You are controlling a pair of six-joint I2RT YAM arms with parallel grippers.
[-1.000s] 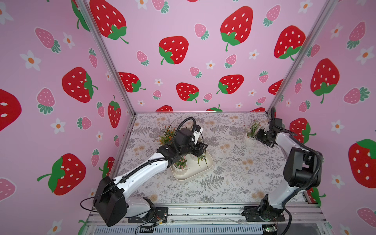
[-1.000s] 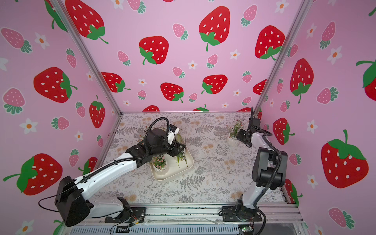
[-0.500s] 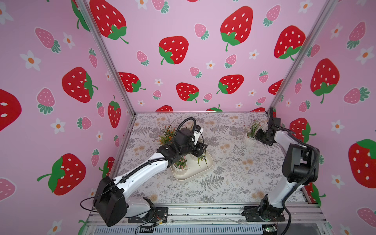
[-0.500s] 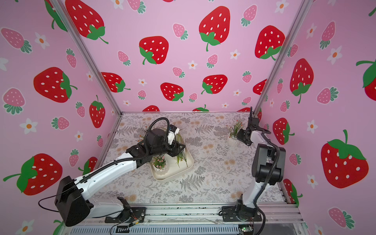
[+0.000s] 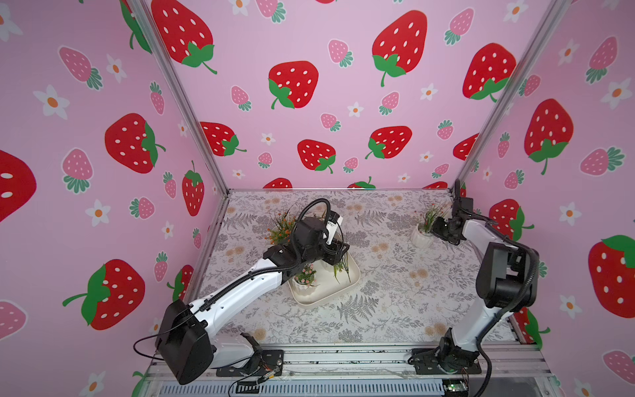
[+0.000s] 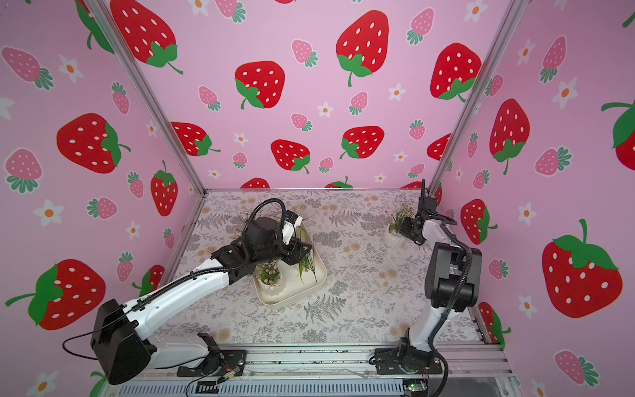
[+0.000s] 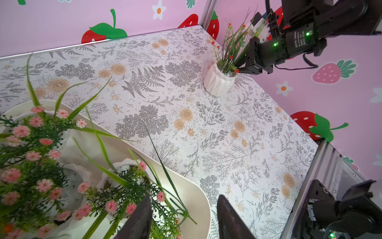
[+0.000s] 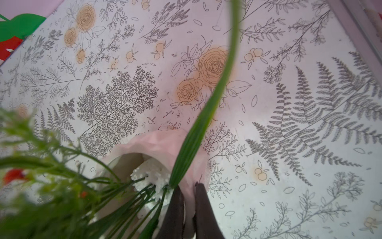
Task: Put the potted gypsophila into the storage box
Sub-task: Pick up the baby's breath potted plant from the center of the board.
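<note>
A potted gypsophila [image 5: 421, 237] with small red blooms stands in a white ribbed pot [image 7: 219, 82] near the far right corner, outside the box. My right gripper [image 8: 189, 198] is shut on the pot's rim [image 8: 161, 149], one finger inside and one outside; it shows in both top views [image 6: 402, 229]. The storage box [image 5: 330, 299] is a cream tray in the middle of the table [image 6: 295, 297]. My left gripper [image 7: 184, 219] hovers open over the tray's rim [image 7: 198, 198], with only loose stems between its fingers.
Pink-flowered pots [image 5: 304, 278] and a grassy one [image 5: 342, 266] stand in the tray. An orange-flowered plant [image 5: 283, 228] rises behind the left arm. Pink walls close in at the far and right sides, near the gripped pot. Bare floral tabletop [image 5: 395, 275] lies between tray and pot.
My right gripper has closed onto the pot's rim after edging in toward it. The left arm and the tray have not moved.
</note>
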